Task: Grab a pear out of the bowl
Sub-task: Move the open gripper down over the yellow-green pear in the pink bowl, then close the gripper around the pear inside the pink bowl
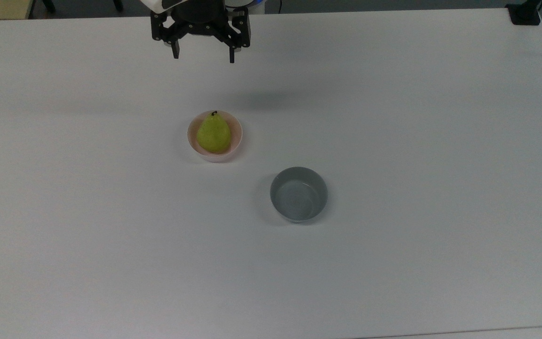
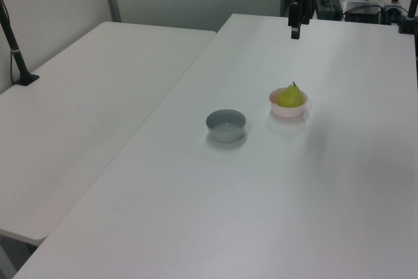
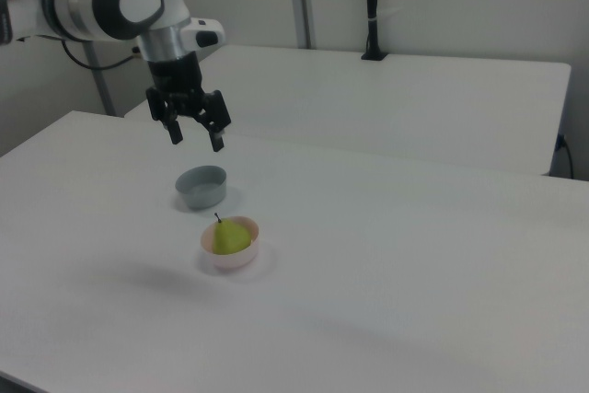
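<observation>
Pear [image 1: 213, 133] first: I see it small and yellow-green, its wide round base seated in the pale pink bowl [image 1: 238, 136], its narrow top and short dark stem pointing toward the top view's upper edge. In the right view it stands roughly upright, filling most of the bowl. A grey bowl [image 1: 298, 194] sits near it on the white table [image 1: 417, 141], to the top view's lower right, the two apart. My gripper [image 1: 203, 54] hangs above the table, well apart from the pear, fingers spread wide and holding nothing.
</observation>
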You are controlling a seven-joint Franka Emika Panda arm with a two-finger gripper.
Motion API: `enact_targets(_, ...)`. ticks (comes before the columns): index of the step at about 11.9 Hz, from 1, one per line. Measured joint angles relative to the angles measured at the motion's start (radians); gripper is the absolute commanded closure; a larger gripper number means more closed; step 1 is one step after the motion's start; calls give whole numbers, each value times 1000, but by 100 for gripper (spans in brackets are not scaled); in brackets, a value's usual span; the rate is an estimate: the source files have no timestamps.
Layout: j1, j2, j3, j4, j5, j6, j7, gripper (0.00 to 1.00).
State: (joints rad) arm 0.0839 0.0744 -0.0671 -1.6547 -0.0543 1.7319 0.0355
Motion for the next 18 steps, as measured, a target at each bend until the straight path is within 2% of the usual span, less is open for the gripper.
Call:
enact_targets(7, -43, 108, -1, -50, 0, 38, -231, 0)
enact_targets(11, -45, 137, -1, -161, 0, 199, -249, 1)
enact_targets(15, -39, 186, -1, -183, 0, 270, -249, 2)
enact_targets(17, -39, 201, 0, -183, 0, 288, -249, 10)
enact_targets(18, -39, 208, 2, -183, 0, 289, -249, 11)
